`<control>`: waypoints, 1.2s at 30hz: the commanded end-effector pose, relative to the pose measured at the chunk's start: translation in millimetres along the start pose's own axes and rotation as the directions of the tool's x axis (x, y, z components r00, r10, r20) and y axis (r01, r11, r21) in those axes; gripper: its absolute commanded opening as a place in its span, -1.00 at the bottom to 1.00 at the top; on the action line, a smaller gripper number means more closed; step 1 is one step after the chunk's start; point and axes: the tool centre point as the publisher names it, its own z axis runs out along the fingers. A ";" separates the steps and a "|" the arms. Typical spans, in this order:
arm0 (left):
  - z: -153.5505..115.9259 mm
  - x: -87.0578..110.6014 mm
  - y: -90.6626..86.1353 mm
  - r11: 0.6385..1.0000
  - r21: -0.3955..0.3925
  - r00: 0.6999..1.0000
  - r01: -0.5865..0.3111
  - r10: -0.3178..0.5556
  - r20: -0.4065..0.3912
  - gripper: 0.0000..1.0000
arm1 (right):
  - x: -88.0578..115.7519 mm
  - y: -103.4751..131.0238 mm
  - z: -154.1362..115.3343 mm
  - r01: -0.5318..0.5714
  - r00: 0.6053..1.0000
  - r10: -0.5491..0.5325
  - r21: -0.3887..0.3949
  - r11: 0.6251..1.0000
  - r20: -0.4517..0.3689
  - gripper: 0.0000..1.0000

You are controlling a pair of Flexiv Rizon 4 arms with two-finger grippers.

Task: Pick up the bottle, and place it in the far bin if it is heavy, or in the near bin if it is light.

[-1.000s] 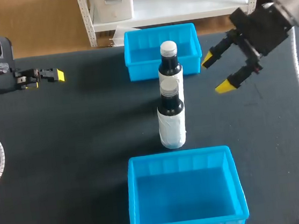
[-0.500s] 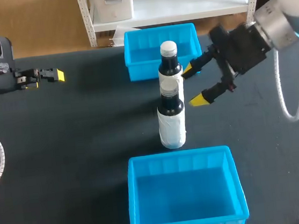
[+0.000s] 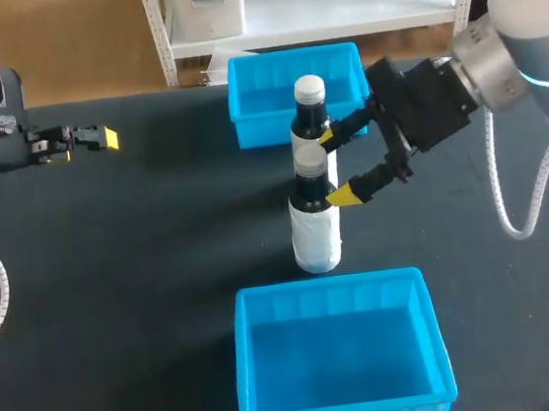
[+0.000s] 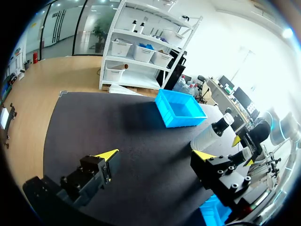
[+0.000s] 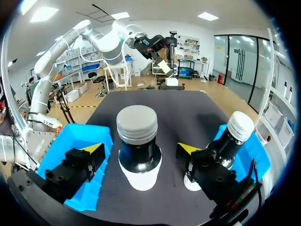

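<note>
Our left gripper (image 4: 156, 155) hangs over the dark surface (image 4: 117, 122), its yellow-tipped fingers spread wide with nothing between them. Ahead of it, toward the far edge, sits a blue bin (image 4: 181, 109). Nearer than that bin stands a white bottle (image 4: 207, 136) with a dark neck and grey cap. Our right gripper (image 4: 242, 151) is just beside it. A corner of a second blue bin (image 4: 211, 214) shows behind one finger.

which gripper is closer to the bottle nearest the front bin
Right. The right gripper has its open fingers on either side of that bottle. The left gripper sits open, far off by the left edge of the table.
</note>
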 end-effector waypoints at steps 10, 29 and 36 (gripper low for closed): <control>0.0 0.0 0.0 1.000 0.000 1.000 0.000 0.000 0.000 1.00 | -3.7 0.4 20.5 -0.040 0.999 0.040 0.005 0.999 0.018 1.00; 0.0 0.0 0.0 1.000 0.000 1.000 0.000 0.000 0.000 1.00 | -8.9 3.9 24.2 -0.047 0.999 0.047 0.016 0.999 0.005 0.78; 0.0 0.0 0.0 1.000 0.000 1.000 0.000 0.000 0.000 1.00 | -8.2 4.6 24.5 -0.048 0.999 0.048 0.013 0.999 0.005 0.54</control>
